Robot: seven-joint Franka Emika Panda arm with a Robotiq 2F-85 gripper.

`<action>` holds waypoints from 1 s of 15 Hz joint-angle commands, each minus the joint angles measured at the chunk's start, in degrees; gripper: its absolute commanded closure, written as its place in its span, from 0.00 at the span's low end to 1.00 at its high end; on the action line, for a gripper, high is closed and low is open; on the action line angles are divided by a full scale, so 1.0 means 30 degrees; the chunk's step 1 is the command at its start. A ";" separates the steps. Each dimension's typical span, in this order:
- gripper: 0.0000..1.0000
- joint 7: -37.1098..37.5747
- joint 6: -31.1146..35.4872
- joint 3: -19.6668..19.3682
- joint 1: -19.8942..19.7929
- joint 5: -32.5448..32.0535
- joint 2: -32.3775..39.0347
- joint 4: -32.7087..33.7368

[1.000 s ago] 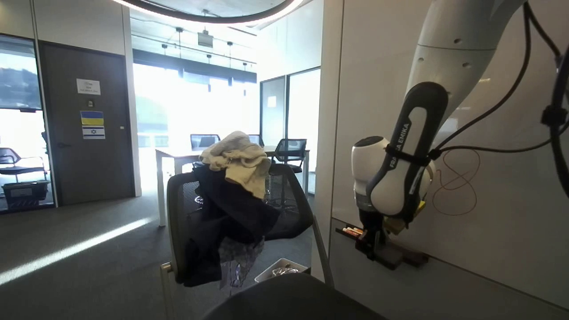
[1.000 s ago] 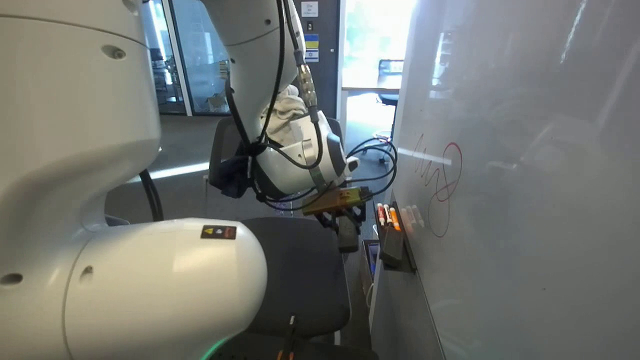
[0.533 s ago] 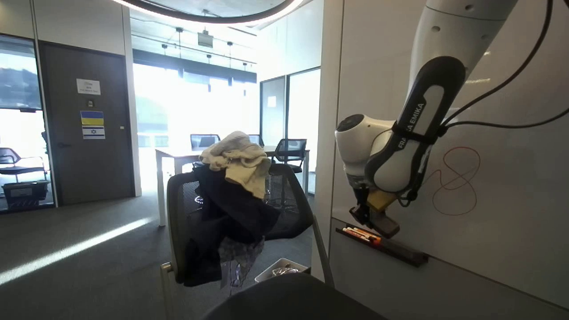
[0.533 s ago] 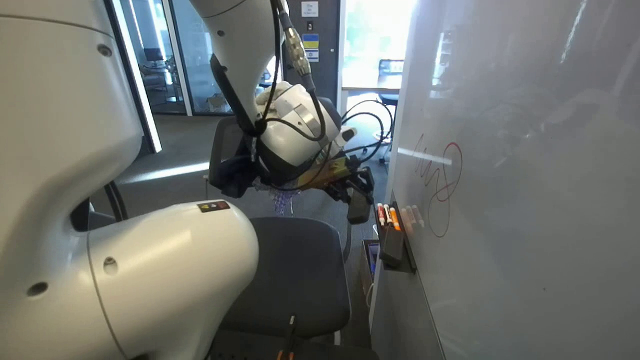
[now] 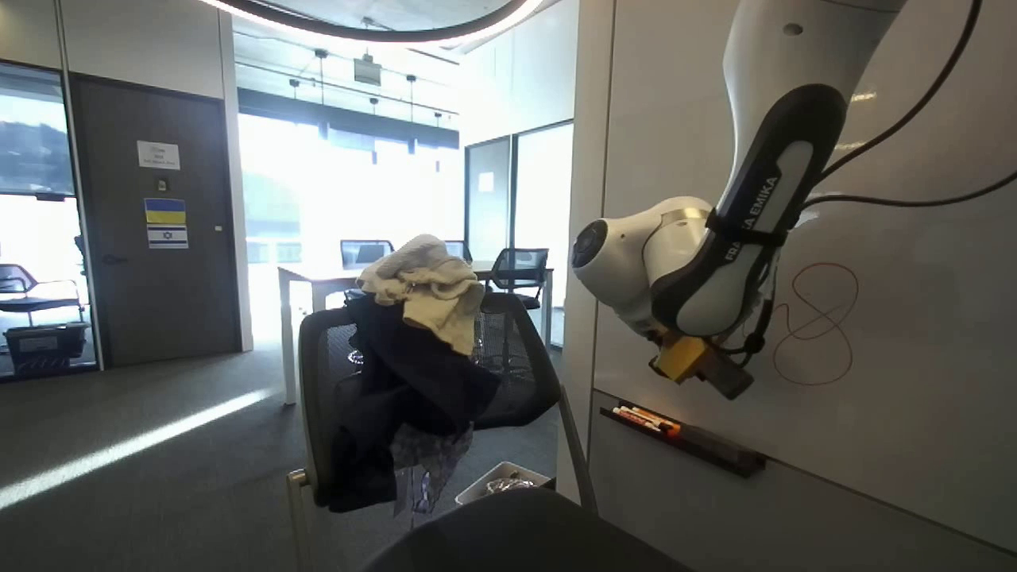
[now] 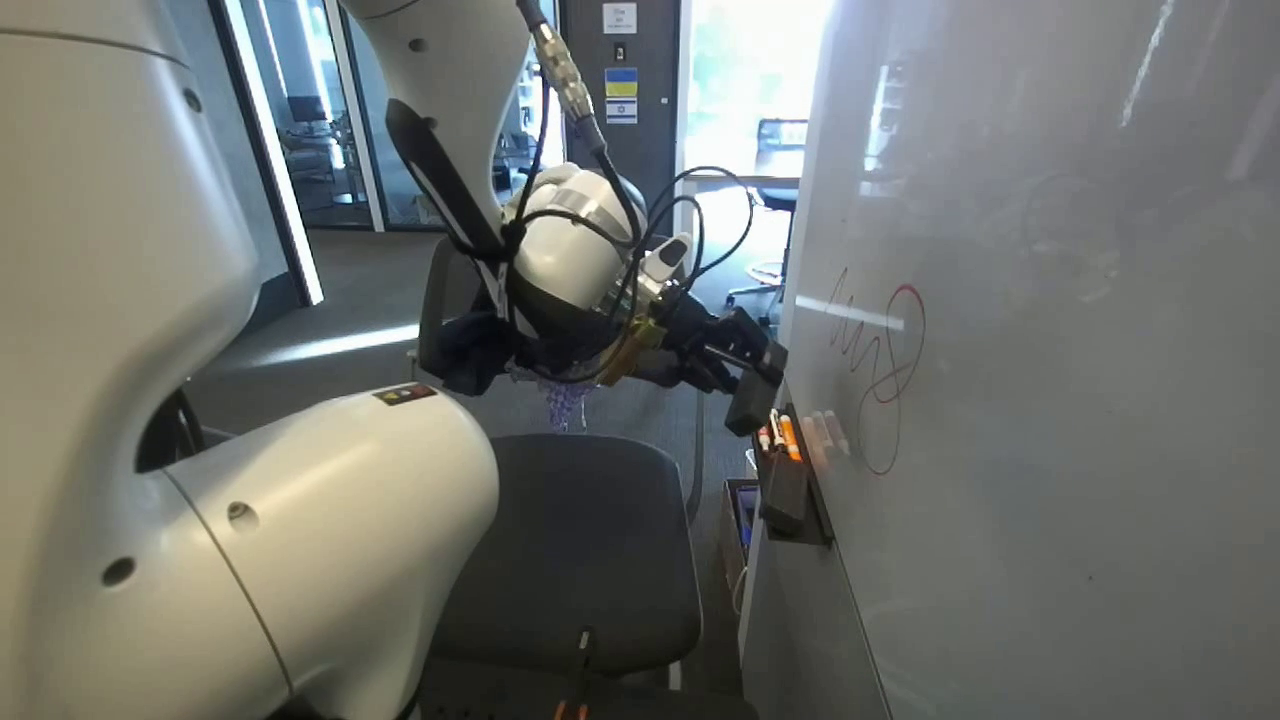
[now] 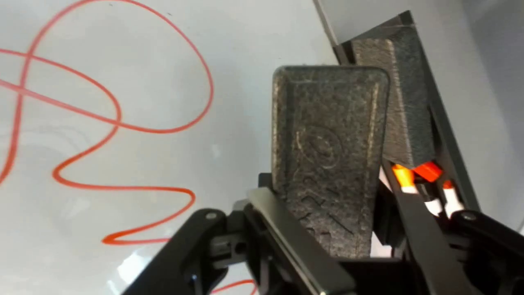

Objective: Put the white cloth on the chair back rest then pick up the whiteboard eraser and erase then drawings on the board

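The white cloth (image 5: 425, 286) lies bunched over the top of the chair back rest (image 5: 520, 342), on a dark cloth. My gripper (image 6: 735, 355) is shut on a dark grey whiteboard eraser (image 6: 757, 395). In the wrist view the eraser (image 7: 327, 143) sits between both fingers (image 7: 323, 198), its long end pointing out. The eraser (image 5: 727, 377) is tilted, held above the marker tray and apart from the whiteboard (image 6: 1050, 400). Red line drawings (image 6: 885, 397) are on the board, with loops and a zigzag; they also show in the wrist view (image 7: 118, 123).
The marker tray (image 6: 802, 535) on the board's lower edge holds a second dark eraser (image 6: 785, 495) and several markers (image 6: 788, 437). The chair seat (image 6: 570, 540) stands beside the board. A box (image 5: 508, 477) sits on the floor behind the chair. Cables loop around my wrist.
My gripper has risen with the eraser from near the tray and moved nearer the board. The wrist has tilted so the fingers point more toward the board. The cloth has not moved.
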 commanded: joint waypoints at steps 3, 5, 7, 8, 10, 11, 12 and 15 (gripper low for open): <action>0.69 0.3716 -0.3667 -0.1472 0.1724 -0.3330 0.0772 -0.0263; 0.69 0.4267 -0.3769 -0.1557 0.1249 -0.4422 0.1064 -0.0734; 0.69 0.4365 -0.2231 -0.1808 0.0457 -0.5707 0.0526 -0.1343; 0.69 0.4470 -0.1456 -0.1907 0.0045 -0.6405 0.0435 -0.1583; 0.69 0.5144 -0.0032 -0.2013 -0.1003 -0.7900 0.0850 -0.1791; 0.69 0.5476 0.0348 -0.2182 -0.1343 -0.8857 0.0930 -0.1834; 0.69 0.6087 0.0493 -0.2418 -0.1488 -0.9913 0.0931 -0.1848; 0.69 0.7884 -0.0060 -0.3074 -0.1263 -1.1819 0.0542 -0.2091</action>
